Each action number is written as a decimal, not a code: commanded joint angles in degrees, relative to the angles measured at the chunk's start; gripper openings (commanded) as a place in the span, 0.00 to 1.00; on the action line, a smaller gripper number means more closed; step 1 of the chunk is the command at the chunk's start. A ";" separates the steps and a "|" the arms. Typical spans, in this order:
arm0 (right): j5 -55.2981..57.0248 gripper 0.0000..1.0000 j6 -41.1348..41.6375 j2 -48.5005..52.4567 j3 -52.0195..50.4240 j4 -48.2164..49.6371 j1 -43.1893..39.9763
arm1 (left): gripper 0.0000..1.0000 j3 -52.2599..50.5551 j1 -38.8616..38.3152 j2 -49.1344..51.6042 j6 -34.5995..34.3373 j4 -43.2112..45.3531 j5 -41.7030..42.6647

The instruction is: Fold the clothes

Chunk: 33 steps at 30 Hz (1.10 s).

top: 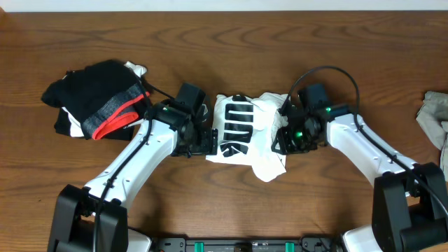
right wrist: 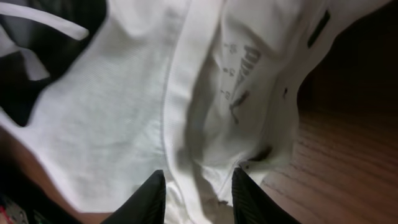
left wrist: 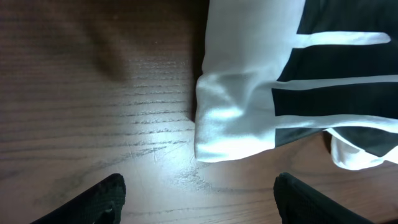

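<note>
Right jaws narrow on T-shirt [right wrist: 112,124]; left jaws wide

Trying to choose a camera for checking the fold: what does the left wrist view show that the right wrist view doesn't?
Only the left wrist: the left gripper, jaws open and empty over bare table, beside the T-shirt's folded corner. Only the right wrist: the right gripper, jaws closing on a fold of white cloth, near the printed neck label. Both: the white T-shirt, part of its black lettering, and some wood table.
</note>
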 commanded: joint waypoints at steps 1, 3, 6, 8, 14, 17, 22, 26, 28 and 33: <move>-4.50 0.32 1.20 -0.46 -2.27 1.49 0.90 | 0.78 -0.31 -0.13 0.15 0.11 -0.09 0.81; -6.84 0.31 0.76 -0.46 -3.26 2.43 1.29 | 0.78 -0.31 -0.13 0.15 0.11 0.11 0.81; -7.78 0.24 0.59 -0.48 -3.58 3.10 1.73 | 0.79 -0.31 -0.13 0.15 0.11 0.28 0.59; -10.36 0.18 0.28 -0.48 -3.58 3.96 1.79 | 0.78 -0.31 -0.13 0.15 0.11 0.28 0.59; -8.59 0.01 0.17 -2.21 -3.48 3.32 -0.33 | 0.78 -0.31 -0.13 0.15 -0.07 -0.83 0.61; -2.56 0.01 0.17 -4.61 -3.13 1.01 -1.92 | 0.78 -0.31 -0.13 0.15 -0.07 -1.16 0.61; 5.51 0.01 0.20 -9.14 -3.06 -3.58 -2.67 | 0.79 -0.31 -0.13 0.17 -2.38 -1.16 0.66; 5.49 0.01 0.17 -10.82 -3.06 -4.81 -2.51 | 0.78 -0.31 -0.13 0.20 -6.45 -0.94 0.90; 5.49 0.01 0.20 -10.75 -3.06 -5.68 -2.43 | 0.78 -0.31 -0.13 0.22 -7.76 -0.76 1.84; 5.49 0.01 0.17 -10.73 -3.08 -5.51 -2.45 | 0.78 -0.33 -0.79 0.31 -10.99 -0.81 5.16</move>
